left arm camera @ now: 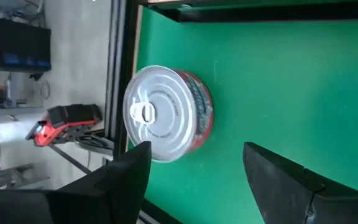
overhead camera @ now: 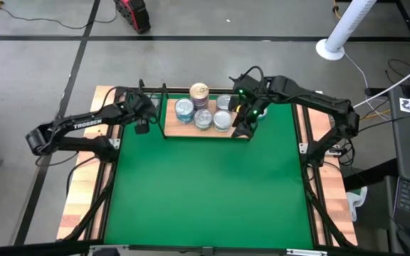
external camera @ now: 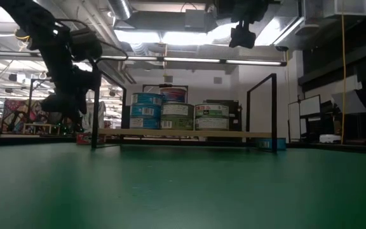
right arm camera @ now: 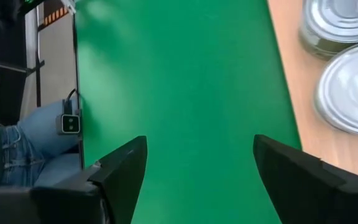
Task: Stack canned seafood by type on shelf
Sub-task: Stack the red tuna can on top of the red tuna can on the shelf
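The shelf (overhead camera: 206, 131) is a light-brown board with black wire posts at the far middle of the green mat. Several tins stand on it: a gold-lidded stack (overhead camera: 199, 92) and silver-lidded ones (overhead camera: 203, 118). In the low view they show as a blue stack (external camera: 147, 111) and pale-labelled tins (external camera: 211, 117). My left gripper (overhead camera: 142, 119) hangs open off the shelf's left end. Its wrist view shows a silver-lidded, red-labelled tin (left arm camera: 166, 115) resting flat on the mat just beyond the open fingers (left arm camera: 197, 171). My right gripper (overhead camera: 245, 122) is open at the shelf's right end, over bare mat (right arm camera: 197, 168).
Two silver lids (right arm camera: 353, 87) on the board's edge lie beside my right gripper. The shelf's wire posts (external camera: 274, 111) stand close to both grippers. A person in jeans (right arm camera: 17, 149) is beyond the table's edge. Open green mat (overhead camera: 212, 192) fills the near half.
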Robot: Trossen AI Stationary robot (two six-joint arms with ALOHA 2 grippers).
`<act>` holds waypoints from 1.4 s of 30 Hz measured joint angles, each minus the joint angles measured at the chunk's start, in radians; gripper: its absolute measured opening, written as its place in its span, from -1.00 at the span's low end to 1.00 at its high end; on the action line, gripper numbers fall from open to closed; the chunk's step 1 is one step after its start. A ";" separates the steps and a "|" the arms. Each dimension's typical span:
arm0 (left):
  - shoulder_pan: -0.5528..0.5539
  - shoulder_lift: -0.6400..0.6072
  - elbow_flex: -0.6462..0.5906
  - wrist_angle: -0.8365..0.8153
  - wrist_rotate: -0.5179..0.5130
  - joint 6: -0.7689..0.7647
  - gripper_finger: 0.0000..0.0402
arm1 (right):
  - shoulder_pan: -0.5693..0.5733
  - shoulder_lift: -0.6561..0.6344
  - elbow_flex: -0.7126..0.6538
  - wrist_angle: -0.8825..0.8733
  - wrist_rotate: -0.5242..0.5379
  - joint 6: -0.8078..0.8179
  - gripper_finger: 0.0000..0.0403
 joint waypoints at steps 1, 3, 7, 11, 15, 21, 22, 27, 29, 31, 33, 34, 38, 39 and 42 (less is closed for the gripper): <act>0.010 0.000 -0.009 0.025 0.005 0.005 0.26 | 0.008 0.000 0.000 0.000 0.000 0.000 0.46; 0.032 0.000 -0.031 0.074 0.013 0.012 0.26 | 0.020 0.000 0.000 0.000 0.000 0.000 0.46; 0.082 0.000 -0.070 0.153 0.068 0.036 0.26 | 0.047 0.000 0.000 0.000 0.000 0.000 0.46; 0.126 0.000 -0.109 0.229 0.100 0.054 0.26 | 0.068 0.000 0.000 0.001 0.000 0.001 0.46; 0.160 0.000 -0.122 0.260 0.140 0.055 0.26 | 0.091 0.000 0.000 0.021 0.022 0.000 0.46; 0.193 0.000 -0.123 0.298 0.190 0.053 0.26 | 0.137 0.000 0.000 0.092 0.052 -0.002 0.46; 0.197 0.000 -0.123 0.301 0.198 0.047 0.26 | 0.145 0.000 0.000 0.107 0.052 -0.002 0.46; 0.201 0.052 -0.123 0.304 0.219 0.010 0.26 | 0.190 0.000 0.000 0.174 0.061 -0.019 0.46; 0.201 0.092 -0.123 0.306 0.220 0.016 0.26 | 0.212 0.000 0.000 0.182 0.101 -0.040 0.46; 0.196 0.125 -0.124 0.335 0.220 0.032 0.26 | 0.236 0.000 0.000 0.181 0.167 -0.059 0.46; 0.193 0.155 -0.124 0.401 0.218 0.016 0.26 | 0.261 0.000 0.000 0.176 0.249 -0.076 0.46; 0.195 0.167 -0.124 0.420 0.218 0.008 0.26 | 0.275 0.000 0.000 0.173 0.288 -0.079 0.46; 0.195 0.203 -0.124 0.470 0.216 0.019 0.26 | 0.316 0.001 -0.003 0.167 0.405 -0.081 0.46; 0.195 0.213 -0.124 0.463 0.216 0.029 0.26 | 0.323 0.000 -0.011 0.178 0.423 -0.081 0.46; 0.195 0.238 -0.124 0.460 0.216 0.052 0.26 | 0.338 0.001 -0.039 0.178 0.459 -0.077 0.46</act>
